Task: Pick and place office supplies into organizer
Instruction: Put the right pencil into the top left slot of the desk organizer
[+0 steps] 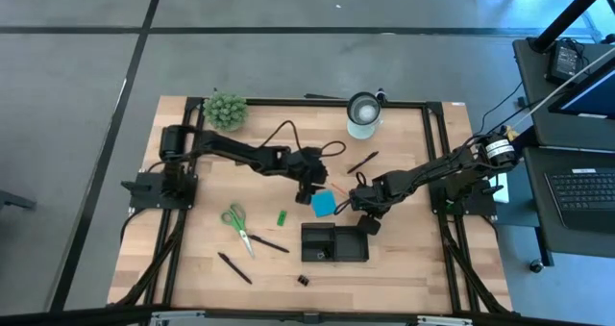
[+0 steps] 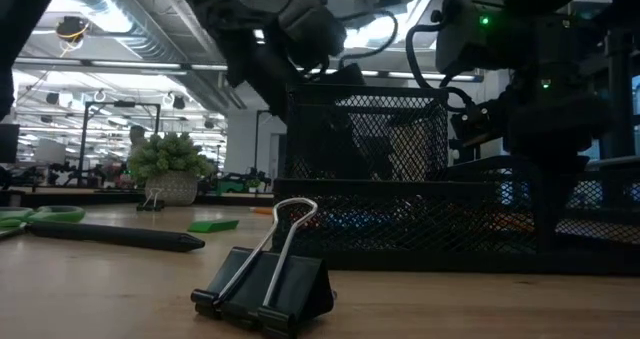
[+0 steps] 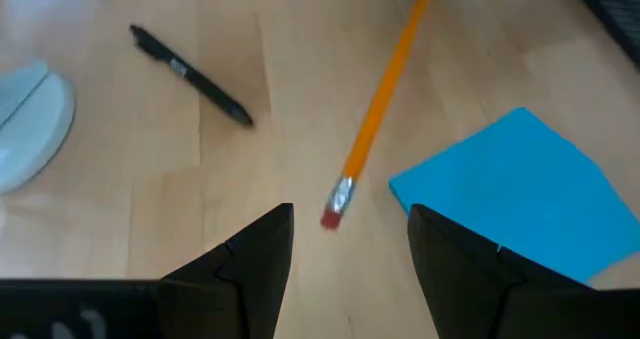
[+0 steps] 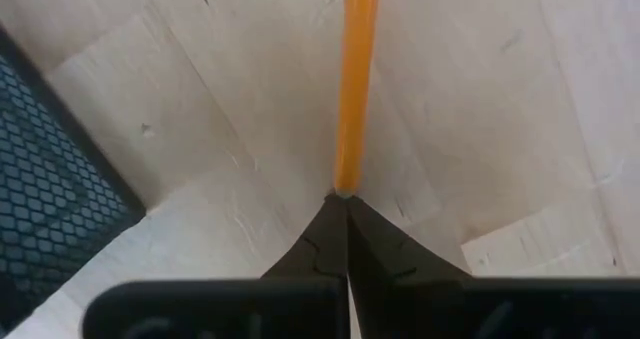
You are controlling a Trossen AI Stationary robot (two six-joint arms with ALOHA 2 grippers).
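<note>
1. Pencil [image 4: 356,79] lies on the table [image 1: 404,268] beside the blue note pad [image 3: 530,194], its eraser end just ahead of the left gripper [image 3: 350,241], whose fingers are spread.
2. Right gripper [image 4: 346,211] pinches the pencil's other end, near the organizer [image 1: 333,241].

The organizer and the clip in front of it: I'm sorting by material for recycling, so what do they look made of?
Organizer: apparently metal mesh, matte black; the walls are a fine see-through grid. Clip: looks like black-coated sheet metal folded into a wedge, with bare silvery wire handles that catch the light. Neither is certain from looks alone.
</note>
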